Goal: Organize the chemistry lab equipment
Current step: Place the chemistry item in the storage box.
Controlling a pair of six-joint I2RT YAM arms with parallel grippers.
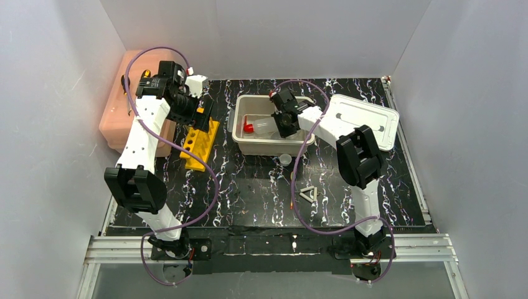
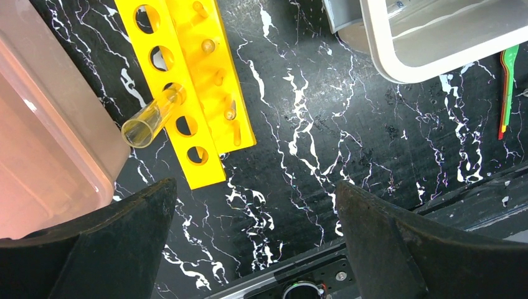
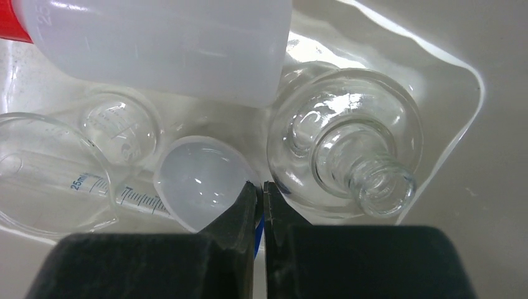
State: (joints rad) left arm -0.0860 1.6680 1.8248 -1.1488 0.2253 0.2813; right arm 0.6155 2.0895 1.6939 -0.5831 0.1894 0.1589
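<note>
My right gripper is shut and reaches down into the white bin. Its tips sit between a small white bowl and a clear glass flask. A thin blue sliver shows in the gap between the fingers. The red-capped squeeze bottle lies just beyond, with a marked glass tube in front of it. My left gripper hangs open over the dark table beside the yellow rack. One glass tube leans in a rack slot. The green spoon and white triangle lie on the table.
The pink box stands at the far left, close to the rack. The bin's lid lies to the right of the bin. A small clear cup sits on the table in front of the bin.
</note>
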